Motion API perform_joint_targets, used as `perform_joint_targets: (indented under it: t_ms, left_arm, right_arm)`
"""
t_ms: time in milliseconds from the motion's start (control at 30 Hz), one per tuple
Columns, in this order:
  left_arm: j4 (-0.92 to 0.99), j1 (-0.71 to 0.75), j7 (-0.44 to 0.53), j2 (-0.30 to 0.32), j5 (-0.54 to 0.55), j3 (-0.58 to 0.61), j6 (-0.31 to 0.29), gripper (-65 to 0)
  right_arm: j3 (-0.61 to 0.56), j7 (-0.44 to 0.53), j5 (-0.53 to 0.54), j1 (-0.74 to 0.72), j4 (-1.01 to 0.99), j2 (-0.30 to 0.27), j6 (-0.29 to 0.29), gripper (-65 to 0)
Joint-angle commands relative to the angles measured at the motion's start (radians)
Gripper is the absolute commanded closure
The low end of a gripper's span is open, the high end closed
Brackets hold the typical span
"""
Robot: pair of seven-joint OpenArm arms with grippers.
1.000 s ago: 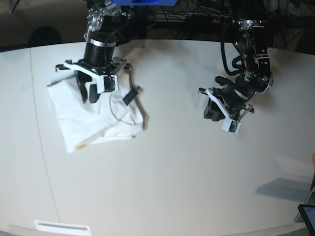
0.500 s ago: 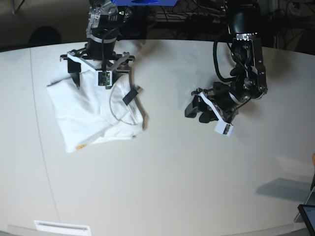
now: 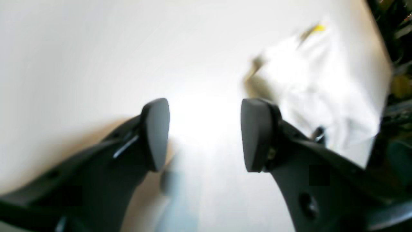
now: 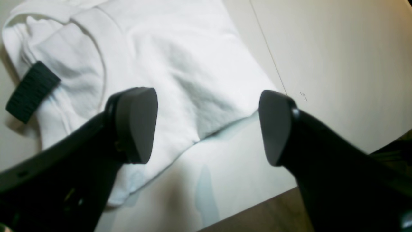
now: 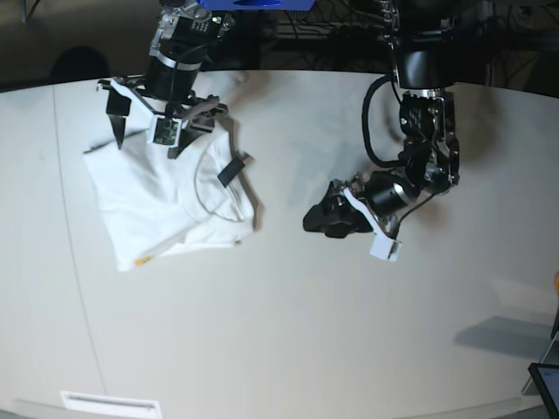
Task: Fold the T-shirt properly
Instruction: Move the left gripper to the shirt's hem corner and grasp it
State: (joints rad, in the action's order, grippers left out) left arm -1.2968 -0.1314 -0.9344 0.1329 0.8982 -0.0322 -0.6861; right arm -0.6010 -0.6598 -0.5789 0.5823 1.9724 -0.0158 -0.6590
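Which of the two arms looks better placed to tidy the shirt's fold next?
Probably the right. The right gripper hangs open directly over the T-shirt, at its far edge. The left gripper, also open, sits over bare table beside the shirt, apart from it.

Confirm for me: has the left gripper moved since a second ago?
Yes. In the base view the left gripper has swung across the table toward the T-shirt, now much closer to its black neck tag.
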Motion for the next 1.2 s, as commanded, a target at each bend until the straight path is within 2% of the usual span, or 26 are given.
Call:
perform_joint_targets:
  t_ms: [0,133,267,433,800,1167]
  left_arm:
    - [-0.008,-0.032,0.015,-0.002,0.04,0.016,-0.012,-35.3]
    - [0.095,-0.086,0.015,-0.025,0.106,0.068,-0.012,-34.9]
    - [0.181,-0.11,0.015,-0.046,0.111,0.071,-0.012,-34.9]
    - [0.193,-0.121,0.018,-0.057,0.111,0.082,-0.012,-34.9]
    - [0.222,-0.155,0.015,-0.148,0.111,0.084,-0.012,-34.9]
    - [0.334,-0.196,0.021,-0.164,0.111,0.082,-0.012,-34.8]
  right_arm:
    - [-0.127,0.024,-0.079,0.15,-0.008,-0.003,0.153,-45.8]
    - [-0.127,0.024,-0.079,0.15,-0.008,-0.003,0.153,-45.8]
    - [-0.127,0.024,-0.079,0.152,-0.008,-0.003,0.153,-45.8]
    - [-0.127,0.024,-0.079,0.152,-0.008,-0.003,0.153,-45.7]
    - [-0.127,0.024,-0.079,0.152,-0.008,-0.003,0.153,-45.7]
    - [-0.126,0.025,-0.079,0.161,-0.008,-0.003,0.153,-45.7]
